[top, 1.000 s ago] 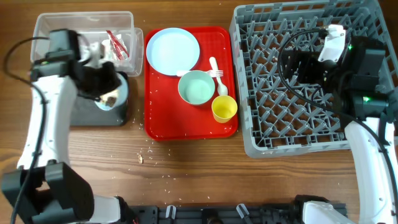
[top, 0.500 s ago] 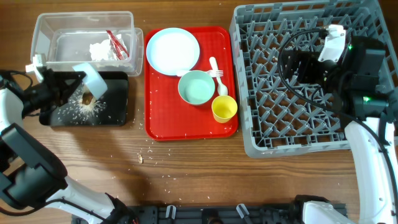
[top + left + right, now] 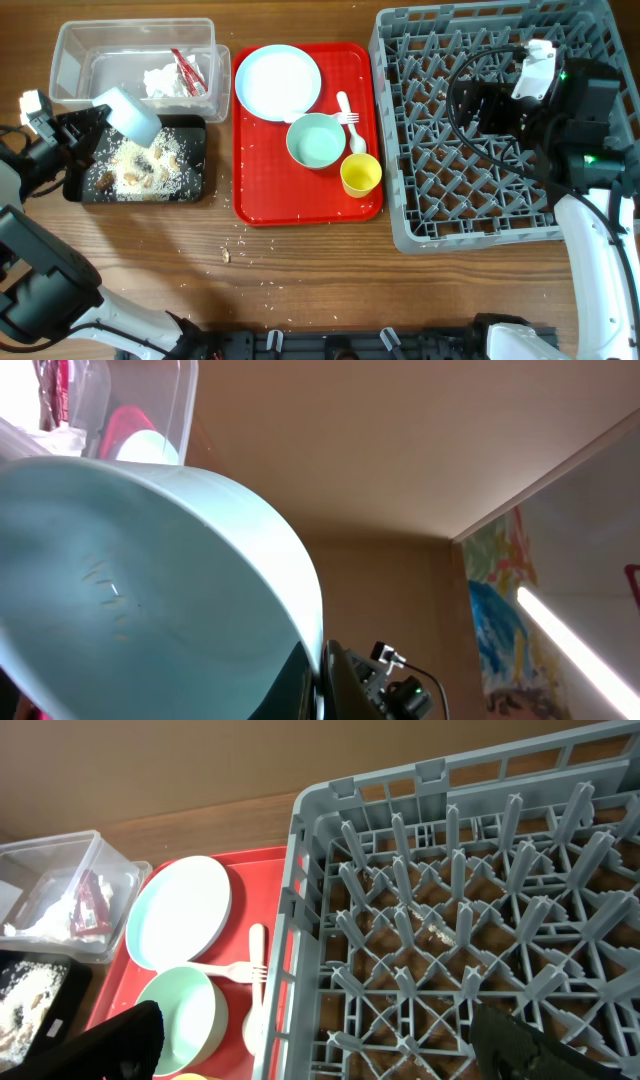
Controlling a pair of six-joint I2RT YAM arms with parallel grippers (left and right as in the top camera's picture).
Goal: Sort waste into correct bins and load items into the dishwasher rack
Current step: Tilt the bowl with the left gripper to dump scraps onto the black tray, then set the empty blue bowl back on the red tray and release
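While the left gripper (image 3: 92, 120) clamps the rim of a pale-blue tipped bowl (image 3: 131, 112) at 9 o'clock on the table, that bowl hangs steeply tilted above the 11 o'clock corner of the black tray (image 3: 197, 140). White rice crumbs (image 3: 135, 175) and brown bits (image 3: 165, 155) lie heaped across the tray floor. In the left wrist view, a few grains (image 3: 105, 585) cling inside the bowl.

Just beside the tray at its 12 o'clock is the clear tub (image 3: 70, 45). It holds the red-and-white wrapper (image 3: 186, 68) and crumpled paper (image 3: 160, 80).

At the table's centre lies the red tray (image 3: 250, 190). On it the plate (image 3: 278, 82) is at 11 o'clock, the second bowl (image 3: 317, 140) is near the middle, and the yellow cup (image 3: 360, 175) stands upright at 5 o'clock. The spoon (image 3: 343, 101) and fork (image 3: 352, 119) lie crossed at 2 o'clock of that bowl.

The grey rack (image 3: 420, 200) fills the 3 o'clock side, with nothing loaded among its pegs. The right gripper (image 3: 315, 1030) hovers over it with fingers spread wide, gripping nothing. Stray crumbs (image 3: 240, 245) dot the wood at 6 o'clock of the red tray.
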